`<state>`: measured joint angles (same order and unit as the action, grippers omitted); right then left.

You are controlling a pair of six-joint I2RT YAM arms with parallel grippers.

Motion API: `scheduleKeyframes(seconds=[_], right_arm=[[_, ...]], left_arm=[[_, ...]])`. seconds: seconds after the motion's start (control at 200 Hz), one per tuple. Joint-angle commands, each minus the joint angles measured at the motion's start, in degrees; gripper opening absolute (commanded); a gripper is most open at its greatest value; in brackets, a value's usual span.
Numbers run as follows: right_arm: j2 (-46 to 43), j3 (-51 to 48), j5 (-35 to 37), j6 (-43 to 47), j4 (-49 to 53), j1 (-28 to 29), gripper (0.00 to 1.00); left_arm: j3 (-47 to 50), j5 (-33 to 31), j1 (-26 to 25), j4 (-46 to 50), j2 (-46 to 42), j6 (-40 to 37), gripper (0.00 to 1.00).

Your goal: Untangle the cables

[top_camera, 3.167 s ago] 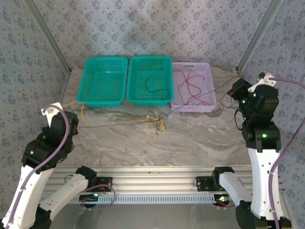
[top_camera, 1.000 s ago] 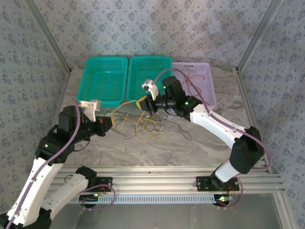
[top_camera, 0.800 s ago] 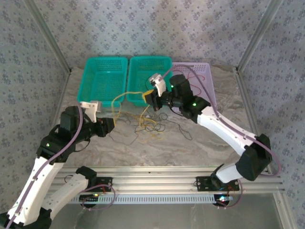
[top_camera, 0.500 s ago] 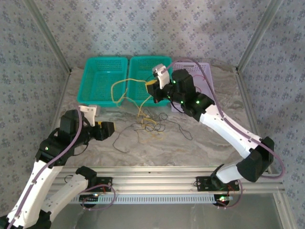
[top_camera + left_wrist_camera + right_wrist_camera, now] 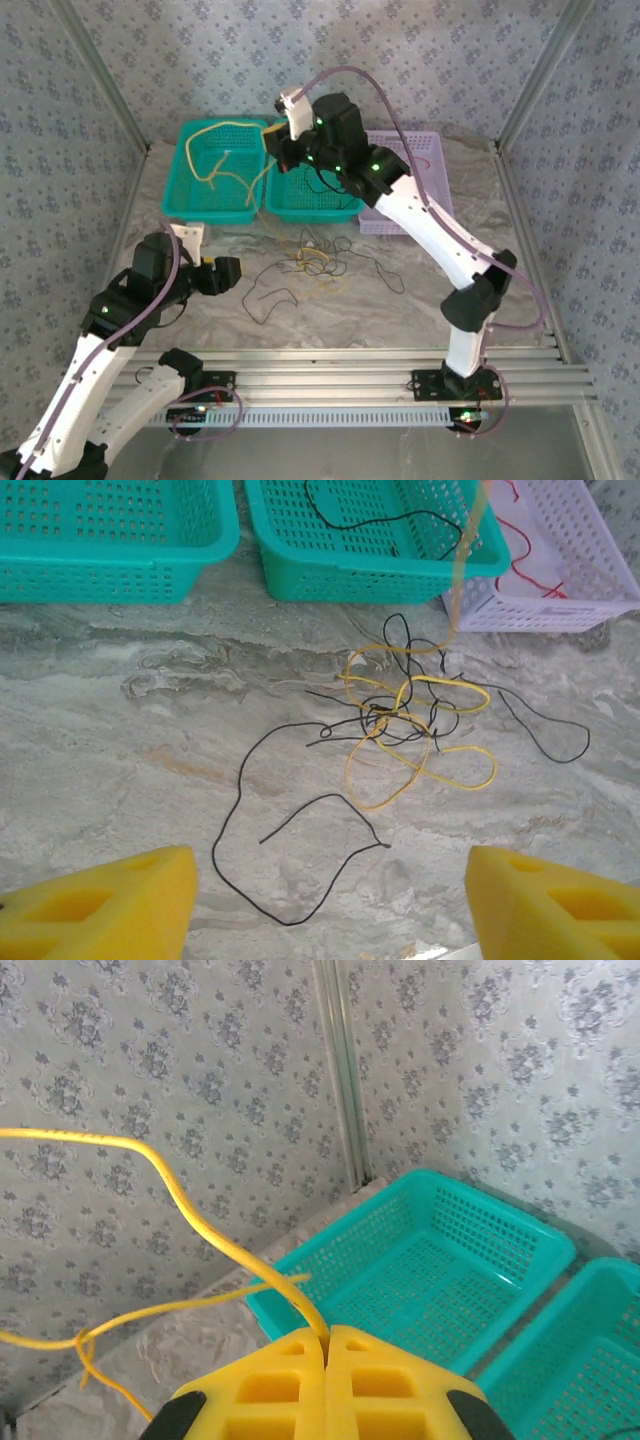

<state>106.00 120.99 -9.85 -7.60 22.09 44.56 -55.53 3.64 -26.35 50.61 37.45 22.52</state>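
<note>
My right gripper (image 5: 283, 150) is raised over the gap between the two teal baskets, shut on a yellow cable (image 5: 215, 128) that loops over the left teal basket (image 5: 190, 195). In the right wrist view the pads (image 5: 327, 1335) pinch that yellow cable (image 5: 180, 1195). A strand of it hangs down (image 5: 465, 550) to the tangle of yellow and black cables (image 5: 405, 720) on the table (image 5: 318, 262). A loose black cable (image 5: 240, 810) lies nearer. My left gripper (image 5: 228, 272) is open, well above the table, with nothing between its fingers (image 5: 100, 910).
The middle teal basket (image 5: 340, 205) holds a black cable (image 5: 380, 520). A lilac basket (image 5: 600, 610) to its right holds a red cable (image 5: 535, 575). The marble table (image 5: 400, 310) has free room in front and to the right. Patterned walls close in three sides.
My right gripper has swung left, from beside the lilac basket to over the gap between the teal baskets. More yellow cable has come out of the tangle. The left gripper has moved right and down.
</note>
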Motion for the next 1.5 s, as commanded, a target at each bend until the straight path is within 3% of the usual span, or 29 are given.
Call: scheduleKeyframes(seconds=[0.0, 0.31, 0.44, 0.72, 0.929, 1.029, 1.399, 1.499], right_arm=[[3.11, 5.76, -3.1, -4.82, 2.71, 0.8, 0.0], [12.85, 23.84, -7.82, -12.07, 5.68, 1.14, 0.0], [12.36, 23.94, -7.64, -12.47, 5.49, 2.28, 0.0], [8.22, 19.32, -8.51, -15.96, 4.2, 2.87, 0.0], [5.51, 16.99, -7.96, -16.36, 4.24, 3.89, 0.0], [4.23, 15.64, -8.09, -17.41, 3.62, 4.07, 0.0], [1.52, 12.66, -7.13, -17.95, 2.06, 3.94, 0.0], [0.53, 11.57, -6.32, -17.68, 2.53, 3.69, 0.0]], left_arm=[[0.86, 0.43, 0.25, -2.72, -1.82, 0.53, 0.78], [3.96, 3.63, 0.42, -9.51, -4.65, 5.61, 0.97], [7.53, 5.52, 0.33, -15.86, -4.15, 9.31, 1.0], [13.66, -1.35, 0.33, -29.24, -2.16, 14.02, 1.0], [14.04, -1.62, 0.33, -38.39, 3.83, 14.62, 0.97], [14.96, -1.65, 0.32, -42.05, 5.36, 14.92, 0.86], [14.37, -2.49, 0.33, -40.92, 5.88, 14.08, 0.03], [13.67, -2.71, 0.33, -39.2, 4.98, 13.69, 0.0]])
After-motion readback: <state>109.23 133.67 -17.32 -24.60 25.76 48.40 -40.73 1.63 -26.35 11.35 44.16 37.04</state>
